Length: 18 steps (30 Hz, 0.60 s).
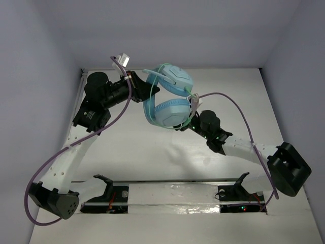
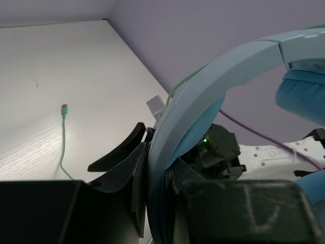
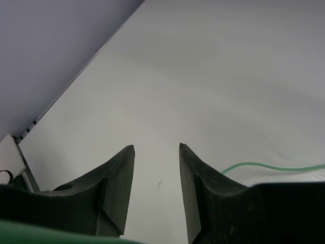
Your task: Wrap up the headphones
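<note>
the left gripper (image 2: pixel 156 168) clamps the headband (image 2: pixel 213 76), holding the headphones (image 1: pixel 170 99) aloft over the far table (image 1: pixel 152 152) so the cable (image 2: pixel 63 137) trails free; the right gripper (image 3: pixel 156 147), parted and empty, seems poised beside the lower earcup (image 1: pixel 170 114) to wind it.

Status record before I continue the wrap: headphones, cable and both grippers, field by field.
headphones: light blue, gripped at the headband
left gripper: shut on the headband
right gripper: open, nothing between its fingers, close beside the lower earcup
cable: pale green, a loose length with its plug end lying on the table
wrap: not done, judging by that loose length
</note>
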{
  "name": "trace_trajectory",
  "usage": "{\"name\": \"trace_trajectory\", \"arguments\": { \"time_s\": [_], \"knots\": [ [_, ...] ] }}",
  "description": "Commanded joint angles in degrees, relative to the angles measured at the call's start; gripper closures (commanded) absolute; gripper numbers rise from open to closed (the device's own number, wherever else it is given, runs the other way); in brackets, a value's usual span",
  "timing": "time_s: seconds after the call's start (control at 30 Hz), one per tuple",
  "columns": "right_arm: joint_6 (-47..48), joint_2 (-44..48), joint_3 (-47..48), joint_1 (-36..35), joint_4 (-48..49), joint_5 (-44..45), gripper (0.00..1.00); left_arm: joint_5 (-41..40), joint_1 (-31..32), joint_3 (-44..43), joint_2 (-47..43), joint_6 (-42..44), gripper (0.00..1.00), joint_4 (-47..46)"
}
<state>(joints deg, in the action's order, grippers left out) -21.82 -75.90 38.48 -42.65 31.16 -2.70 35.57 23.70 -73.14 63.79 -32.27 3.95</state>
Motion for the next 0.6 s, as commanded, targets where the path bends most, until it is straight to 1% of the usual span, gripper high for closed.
{"name": "trace_trajectory", "arguments": {
  "time_s": [0.0,0.17,0.23,0.43,0.5,0.53,0.57],
  "knots": [
    [-1.6,-1.1,-0.2,0.3,10.8,-3.6,0.53,2.4,-0.4,-0.9,-0.5,-7.2,1.0,-10.8],
    [-2.4,-5.3,-0.6,0.3,14.6,-5.6,0.49,1.6,-0.9,-0.5,-1.0,-10.5,1.0,-13.8],
    [-3.2,-6.4,-1.2,0.3,16.3,-6.7,0.49,0.0,-0.9,-0.4,-1.5,-11.1,1.0,-14.2],
    [-5.9,-9.4,-3.6,0.3,21.7,-10.1,0.43,-4.7,-1.5,-0.2,-2.8,-13.0,1.0,-15.1],
    [-6.4,-9.9,-3.6,0.3,22.2,-10.9,0.46,-7.0,-2.0,-0.2,-3.1,-13.4,1.0,-15.1],
    [-6.6,-10.1,-3.2,0.3,21.9,-11.4,0.49,-8.1,-2.0,-0.1,-3.3,-13.5,1.0,-14.9],
    [-7.3,-10.4,-3.1,0.3,21.9,-11.7,0.55,-9.4,-2.0,0.0,-3.8,-13.5,1.0,-14.8]
  ]
}}
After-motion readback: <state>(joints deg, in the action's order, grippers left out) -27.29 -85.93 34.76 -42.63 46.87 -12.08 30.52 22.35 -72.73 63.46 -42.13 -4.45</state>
